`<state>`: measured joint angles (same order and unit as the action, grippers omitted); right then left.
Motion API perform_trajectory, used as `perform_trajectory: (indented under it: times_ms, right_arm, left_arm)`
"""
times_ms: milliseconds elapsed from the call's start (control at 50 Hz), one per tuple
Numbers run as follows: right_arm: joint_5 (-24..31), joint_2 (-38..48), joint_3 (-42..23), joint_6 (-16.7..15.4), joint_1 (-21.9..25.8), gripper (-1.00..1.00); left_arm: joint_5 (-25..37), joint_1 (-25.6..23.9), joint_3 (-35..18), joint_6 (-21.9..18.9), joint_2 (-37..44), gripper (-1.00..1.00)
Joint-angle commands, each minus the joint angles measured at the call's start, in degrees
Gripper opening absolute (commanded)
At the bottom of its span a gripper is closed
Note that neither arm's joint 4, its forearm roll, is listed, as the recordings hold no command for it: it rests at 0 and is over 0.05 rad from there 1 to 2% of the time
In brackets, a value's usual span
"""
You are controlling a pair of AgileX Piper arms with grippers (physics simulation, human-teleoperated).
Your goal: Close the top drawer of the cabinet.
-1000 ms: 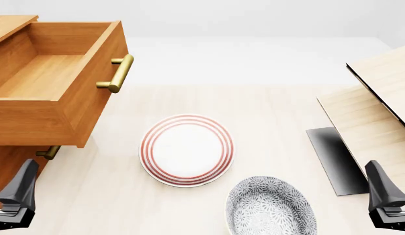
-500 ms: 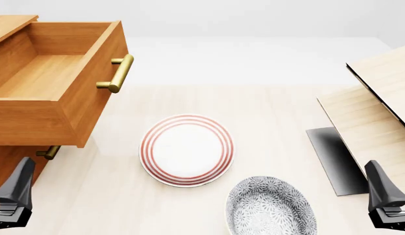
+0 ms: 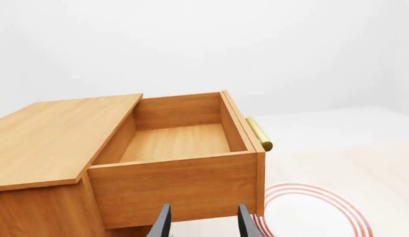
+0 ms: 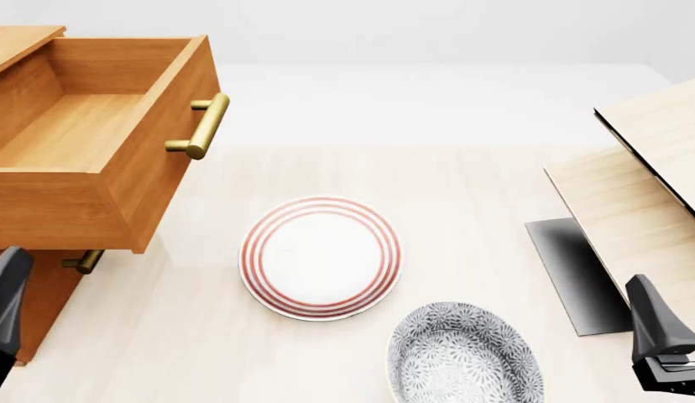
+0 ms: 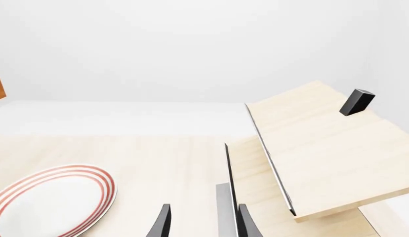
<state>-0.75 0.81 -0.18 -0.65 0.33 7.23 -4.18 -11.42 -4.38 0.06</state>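
Observation:
The top drawer (image 4: 101, 143) is pulled far out of the orange-brown cabinet (image 4: 18, 42) at the far left, and it is empty inside. Its brass bar handle (image 4: 199, 126) faces the middle of the table. In the left wrist view the drawer (image 3: 178, 148) fills the centre, with its handle (image 3: 259, 133) on the right side. My left gripper (image 4: 5, 315) is open and empty at the left edge, below the drawer's near side wall, and its fingertips (image 3: 163, 224) stand just short of that wall. My right gripper (image 4: 661, 336) is open and empty at the near right.
The lower drawer's brass handle (image 4: 85, 260) shows under the open drawer. A red-ringed white plate (image 4: 321, 257) lies mid-table and a grey patterned plate (image 4: 465, 353) nearer. Pale light-wood furniture with black edges (image 4: 645, 193) stands at the right and also shows in the right wrist view (image 5: 316, 143).
My left gripper has moved left and slightly up in the front view, closer to the cabinet. The right gripper and the drawer have not moved.

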Motion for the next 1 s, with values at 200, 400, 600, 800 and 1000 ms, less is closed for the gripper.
perform_trajectory:
  times_ms: [200,400,600,800,1000]
  right_arm:
    - [-0.07,0.07,-0.01,-0.03,0.00,1.00]
    - [0.15,-0.11,-0.02,0.06,-0.02,1.00]
    - [0.21,-0.20,-0.01,-0.01,-0.01,1.00]
    - [0.27,-0.28,-0.01,-0.06,0.00,1.00]
    - [0.21,-0.17,-0.03,0.02,-0.01,1.00]
  left_arm:
    - [0.45,-7.97,-11.97,-2.72,8.57,1.00]
    - [-0.68,-13.09,-16.13,-5.58,14.45,1.00]
    - [-5.16,-21.95,-20.87,-8.37,24.02,1.00]
    - [-8.95,-27.84,-25.35,-10.80,31.63,1.00]
    - [-10.35,-33.47,-30.02,-11.58,39.09,1.00]
